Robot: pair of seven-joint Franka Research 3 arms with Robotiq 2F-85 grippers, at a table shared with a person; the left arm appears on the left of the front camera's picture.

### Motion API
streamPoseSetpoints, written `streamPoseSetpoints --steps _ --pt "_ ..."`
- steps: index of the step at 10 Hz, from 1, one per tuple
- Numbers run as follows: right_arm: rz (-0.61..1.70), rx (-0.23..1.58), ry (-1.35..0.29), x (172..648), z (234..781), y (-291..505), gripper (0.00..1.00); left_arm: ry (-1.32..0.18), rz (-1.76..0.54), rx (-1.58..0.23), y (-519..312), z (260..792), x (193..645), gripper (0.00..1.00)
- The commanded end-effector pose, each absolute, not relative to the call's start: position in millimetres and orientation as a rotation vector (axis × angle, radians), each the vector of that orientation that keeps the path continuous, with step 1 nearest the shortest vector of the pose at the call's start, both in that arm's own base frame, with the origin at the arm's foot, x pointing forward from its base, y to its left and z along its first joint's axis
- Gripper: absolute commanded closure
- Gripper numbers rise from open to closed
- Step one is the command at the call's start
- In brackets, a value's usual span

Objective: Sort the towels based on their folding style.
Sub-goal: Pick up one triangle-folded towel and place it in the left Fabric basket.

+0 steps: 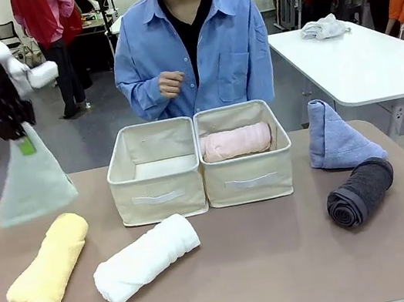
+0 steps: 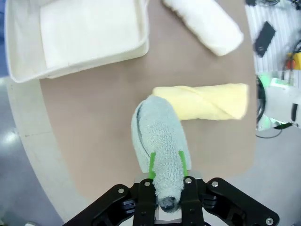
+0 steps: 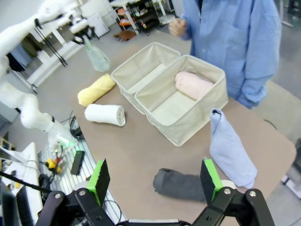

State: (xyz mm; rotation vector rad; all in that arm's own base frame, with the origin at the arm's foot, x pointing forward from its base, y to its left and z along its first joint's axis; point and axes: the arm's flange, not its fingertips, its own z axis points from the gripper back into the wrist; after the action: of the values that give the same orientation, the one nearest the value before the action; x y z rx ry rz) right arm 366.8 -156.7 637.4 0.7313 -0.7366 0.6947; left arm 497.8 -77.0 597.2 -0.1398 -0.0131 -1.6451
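Nearest me, the yellow roll (image 1: 48, 265) lies at 8 o'clock on the table (image 1: 270, 272), the white roll (image 1: 146, 258) at 7 and the dark grey roll (image 1: 360, 192) at 4. The light blue triangle (image 1: 337, 139) stands just beyond the dark grey roll. At 9, my left gripper (image 1: 25, 143) is clamped on the tip of the grey-green triangle (image 1: 33, 184), which hangs clear above the table. My right gripper (image 3: 155, 176) stands wide apart, empty. At 12, the pink roll (image 1: 236, 142) lies in the right basket (image 1: 251, 181).

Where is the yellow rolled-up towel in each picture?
Front view: the yellow towel lies at the lower left.
Left wrist view: the yellow towel lies right of the middle, just past the grey-green towel held in the left claw.
Right wrist view: the yellow towel lies at the upper left.
Shared landmark: the white towel roll lying beside it.
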Motion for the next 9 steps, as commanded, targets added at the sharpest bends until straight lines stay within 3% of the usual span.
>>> streamPoseSetpoints --steps 1,3,6,9 --pt "0.698 0.741 -0.747 366.5 637.4 -156.9 0.0 -0.056 -1.686 -0.065 -86.5 639.6 462.8 0.98" --pt "0.698 0.741 -0.747 366.5 637.4 -156.9 0.0 -0.107 -1.727 -0.013 -104.8 667.3 442.6 0.98" --pt "0.698 0.741 -0.747 366.5 637.4 -156.9 0.0 -0.087 -1.706 -0.011 -87.1 665.0 433.3 0.98" --pt "0.698 0.741 -0.747 366.5 637.4 -156.9 0.0 0.013 -1.636 -0.124 82.8 692.2 321.0 0.98"
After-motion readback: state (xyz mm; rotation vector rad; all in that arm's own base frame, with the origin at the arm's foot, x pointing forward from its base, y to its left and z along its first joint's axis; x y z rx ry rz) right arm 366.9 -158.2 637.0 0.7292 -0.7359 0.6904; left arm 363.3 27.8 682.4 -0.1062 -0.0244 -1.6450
